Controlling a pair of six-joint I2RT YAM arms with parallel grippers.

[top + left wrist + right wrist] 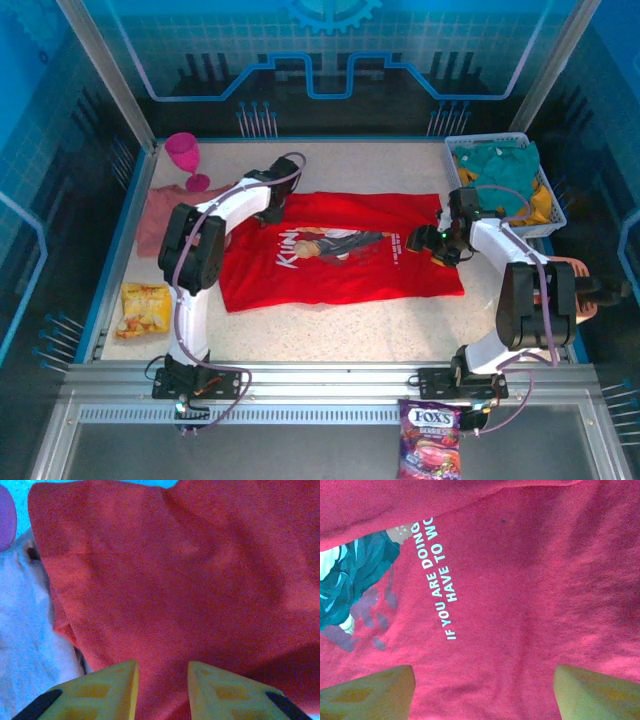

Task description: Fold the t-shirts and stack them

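You have the large bright red cotton t-shirt (330, 282) spread flat across the middle of the speckled beige table (350, 322). Its dark chest graphic and white lettering face up, and its far edge is doubled over in a narrow fold.

Your left gripper (272, 208) sits at the far left corner of that shirt, by the sleeve. In the left wrist view its yellow fingers (107, 690) stand a narrow way apart with red cloth (200, 580) showing in the gap. You cannot tell from that whether the left gripper (163, 667) is pinching the cloth or only resting over it.

Your right gripper (422, 241) is at the shirt's right edge. In the right wrist view it (485, 669) has its fingers spread wide, and the red fabric (530, 580) lies smooth beneath them with nothing caught between. The white lettering runs just ahead of the fingertips.

The dusty salmon-pink soft t-shirt (158, 215) lies crumpled at the left side of the table, partly behind your left arm and just beside the red shirt. Beyond it stands a magenta plastic goblet (185, 160).

At the far right corner sits a blue slatted plastic basket (490, 138) holding teal and yellow garments. A yellow snack bag (145, 308) lies near the left front edge, and a purple candy bag (430, 440) rests on the metal rail in front of your right arm's base
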